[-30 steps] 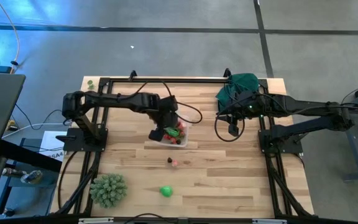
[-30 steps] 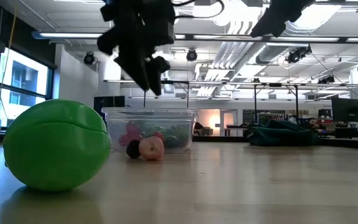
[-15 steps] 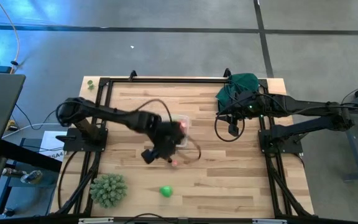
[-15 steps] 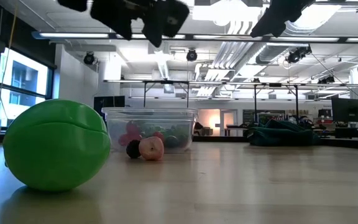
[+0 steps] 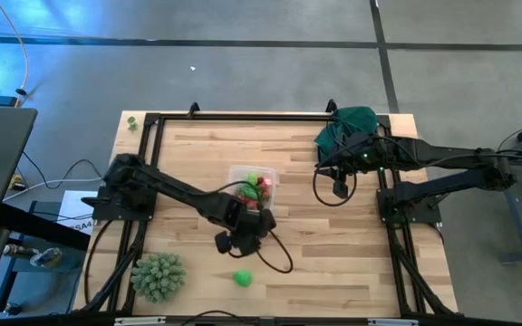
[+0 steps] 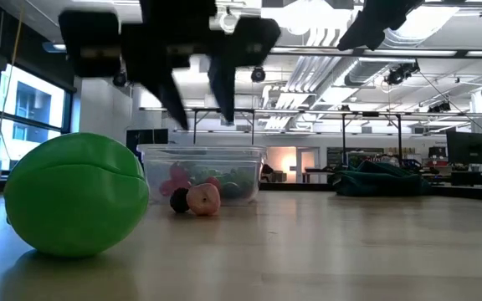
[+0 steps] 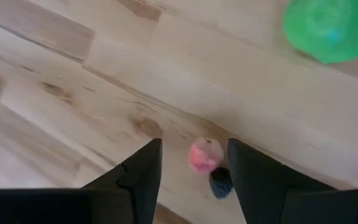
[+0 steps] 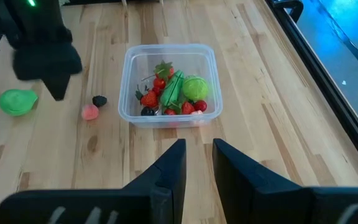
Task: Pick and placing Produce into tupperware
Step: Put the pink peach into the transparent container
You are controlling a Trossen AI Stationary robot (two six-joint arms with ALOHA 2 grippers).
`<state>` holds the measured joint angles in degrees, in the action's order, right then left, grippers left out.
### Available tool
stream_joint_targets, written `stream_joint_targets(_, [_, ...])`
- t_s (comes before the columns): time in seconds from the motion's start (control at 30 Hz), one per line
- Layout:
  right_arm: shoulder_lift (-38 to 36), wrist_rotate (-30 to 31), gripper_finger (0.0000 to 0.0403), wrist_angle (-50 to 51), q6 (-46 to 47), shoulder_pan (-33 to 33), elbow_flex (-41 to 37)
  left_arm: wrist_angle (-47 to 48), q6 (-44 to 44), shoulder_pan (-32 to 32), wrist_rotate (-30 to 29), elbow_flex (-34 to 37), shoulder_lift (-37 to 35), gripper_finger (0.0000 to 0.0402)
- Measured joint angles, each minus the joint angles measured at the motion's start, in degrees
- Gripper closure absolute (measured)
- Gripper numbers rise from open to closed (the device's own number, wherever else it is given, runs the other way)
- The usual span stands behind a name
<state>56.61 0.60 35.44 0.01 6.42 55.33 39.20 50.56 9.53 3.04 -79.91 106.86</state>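
Note:
The clear tupperware [image 5: 253,187] stands mid-table, with red and green produce [image 8: 174,91] inside it. On the wood nearer the front edge lie a pink piece [image 7: 203,155] and a small dark piece [image 7: 220,182]. A larger green piece [image 5: 241,278] sits closer to the front edge. My left gripper [image 7: 193,163] hangs open, pointing down over the pink and dark pieces, one finger on either side and clear of both. My right gripper [image 8: 198,163] waits raised at the table's right, beside the dark green cloth [image 5: 350,127]. Its fingers stand a little apart and hold nothing.
A spiky pale-green ball [image 5: 159,276] sits at the front left corner. Black frame rails [image 5: 243,118] run along the table's far, left and right sides. Bare wood lies between the tupperware and the right rail.
My left gripper has swung from over the tupperware toward the table's near edge. It has sunk a little and rolled its wrist, and now hangs over the pink and dark pieces. The tupperware and the loose pieces have stayed put.

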Motion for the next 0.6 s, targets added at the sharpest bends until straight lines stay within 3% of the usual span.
stream_joint_targets(0.6, [-0.01,0.0,0.0334,0.07,0.0,0.01,0.0,0.27,-0.26,-0.14,-2.64,0.1,6.61,0.0178])
